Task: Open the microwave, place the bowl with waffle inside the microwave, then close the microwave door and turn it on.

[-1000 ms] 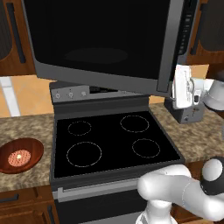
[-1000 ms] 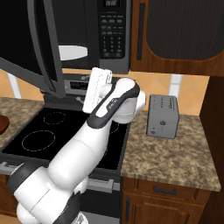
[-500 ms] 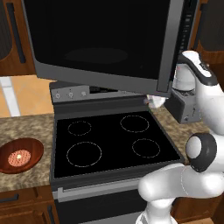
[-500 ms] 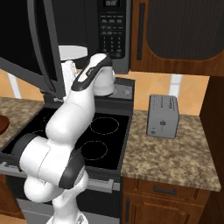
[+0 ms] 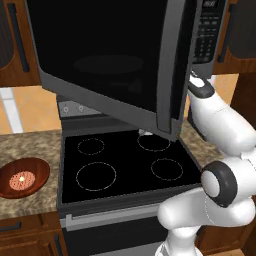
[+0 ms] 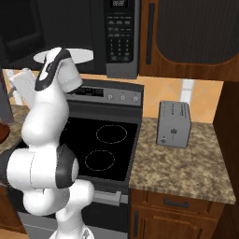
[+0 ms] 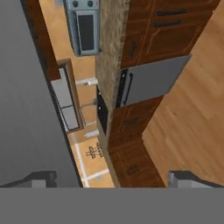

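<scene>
Door (image 5: 115, 65) of the microwave (image 6: 122, 37) hung wide open; gripper (image 7: 111, 179), jaws spread and apparently empty, sat beside it; bowl with waffle (image 5: 22, 177) rested on the counter (image 5: 30, 147).

The microwave door (image 5: 110, 60) stands swung open at upper centre of the microwave (image 5: 212, 30); the bowl with waffle (image 5: 22, 177) rests upright on the tabletop (image 5: 30, 147), lower left.

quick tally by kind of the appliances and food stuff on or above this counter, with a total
Grey-steel microwave with black glass door, swung open: 1
Black glass-top stove with ring burners: 1
Grey metal toaster on the granite counter: 1
Reddish-brown glossy bowl: 1
Small round pale waffle in that bowl: 1
Total: 5
</scene>
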{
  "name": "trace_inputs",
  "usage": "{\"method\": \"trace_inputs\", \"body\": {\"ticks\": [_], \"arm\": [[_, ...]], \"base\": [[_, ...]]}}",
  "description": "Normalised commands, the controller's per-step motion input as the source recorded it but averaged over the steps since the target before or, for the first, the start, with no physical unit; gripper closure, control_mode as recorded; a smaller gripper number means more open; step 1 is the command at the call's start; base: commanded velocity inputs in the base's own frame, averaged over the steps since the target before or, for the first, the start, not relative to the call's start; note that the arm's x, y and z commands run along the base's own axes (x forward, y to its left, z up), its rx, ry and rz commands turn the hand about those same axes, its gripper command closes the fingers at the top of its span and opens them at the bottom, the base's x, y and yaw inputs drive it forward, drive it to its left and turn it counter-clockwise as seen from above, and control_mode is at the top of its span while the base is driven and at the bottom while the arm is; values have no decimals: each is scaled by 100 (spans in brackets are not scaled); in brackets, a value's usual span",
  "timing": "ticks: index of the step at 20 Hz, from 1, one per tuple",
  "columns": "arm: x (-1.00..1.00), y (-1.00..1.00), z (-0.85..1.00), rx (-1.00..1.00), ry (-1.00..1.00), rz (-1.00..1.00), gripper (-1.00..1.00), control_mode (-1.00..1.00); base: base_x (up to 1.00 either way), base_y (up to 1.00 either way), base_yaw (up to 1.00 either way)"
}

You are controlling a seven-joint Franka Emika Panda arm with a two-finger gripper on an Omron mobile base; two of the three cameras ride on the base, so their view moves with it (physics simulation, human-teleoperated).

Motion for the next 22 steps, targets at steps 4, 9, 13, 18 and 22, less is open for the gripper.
{"method": "trace_inputs", "body": {"ticks": [4,9,13,18,22], "arm": [[-92,100,-27,1,-16,16,-100,-100],[-10,100,-26,4,-10,1,-100,-100],[60,68,-34,6,-5,-8,-100,-100],[98,73,-88,0,0,-9,-100,-100],[100,74,-87,0,-3,-8,-100,-100]], "base": [[0,0,0],[0,0,0],[0,0,0],[0,0,0],[0,0,0]]}}
